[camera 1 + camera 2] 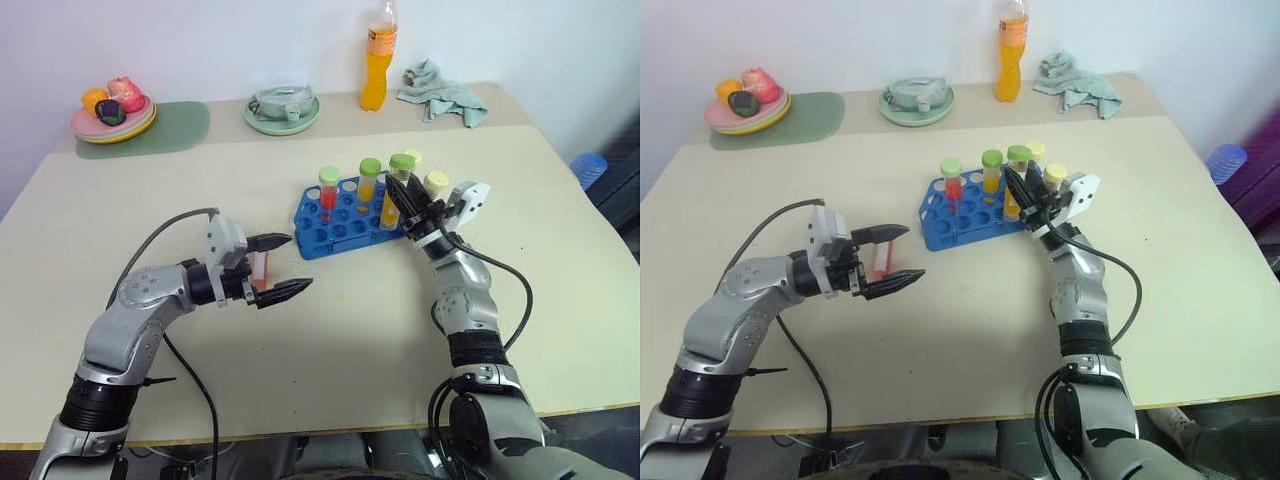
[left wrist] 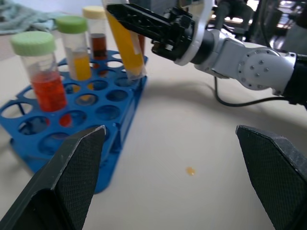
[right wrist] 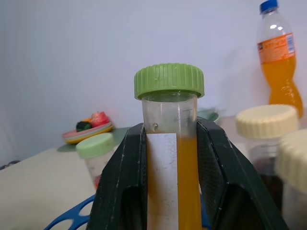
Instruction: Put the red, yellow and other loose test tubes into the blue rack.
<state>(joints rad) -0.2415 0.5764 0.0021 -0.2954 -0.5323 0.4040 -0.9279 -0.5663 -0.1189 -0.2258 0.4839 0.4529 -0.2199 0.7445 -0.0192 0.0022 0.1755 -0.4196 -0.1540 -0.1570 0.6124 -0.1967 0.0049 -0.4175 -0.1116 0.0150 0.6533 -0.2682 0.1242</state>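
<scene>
A yellow-filled test tube (image 3: 168, 143) with a green cap stands clamped between the two black fingers of the right gripper (image 1: 408, 207), its lower end at the near right corner of the blue rack (image 1: 340, 222), which sits toward the middle of the cream bench (image 1: 350, 340). The tube leans slightly, and whether its tip has entered a hole cannot be told. In the rack stand a red-filled tube (image 1: 329, 188) with a pale green cap and an orange-filled tube (image 1: 369, 179) with a green cap, both upright in its back row; a dark-filled tube with a cream cap (image 2: 98, 36) stands behind them, and another cream-capped tube (image 1: 437, 184) rises just beside the right gripper. The front rows of holes are empty.

To the left, the left gripper (image 1: 283, 265) hovers over the bench with its fingers spread wide and nothing between them, pointing toward the rack. A reddish tube (image 1: 261, 266) lies on the bench just behind those fingers, apart from the rack. A small orange spot (image 2: 191, 170) marks the bench surface between the two arms.

Along the far edge sit a plate of fruit (image 1: 113, 112) on a green mat (image 1: 170, 125), a pale green dish (image 1: 282, 108), an orange drink bottle (image 1: 376, 60) and a crumpled teal cloth (image 1: 440, 92).
</scene>
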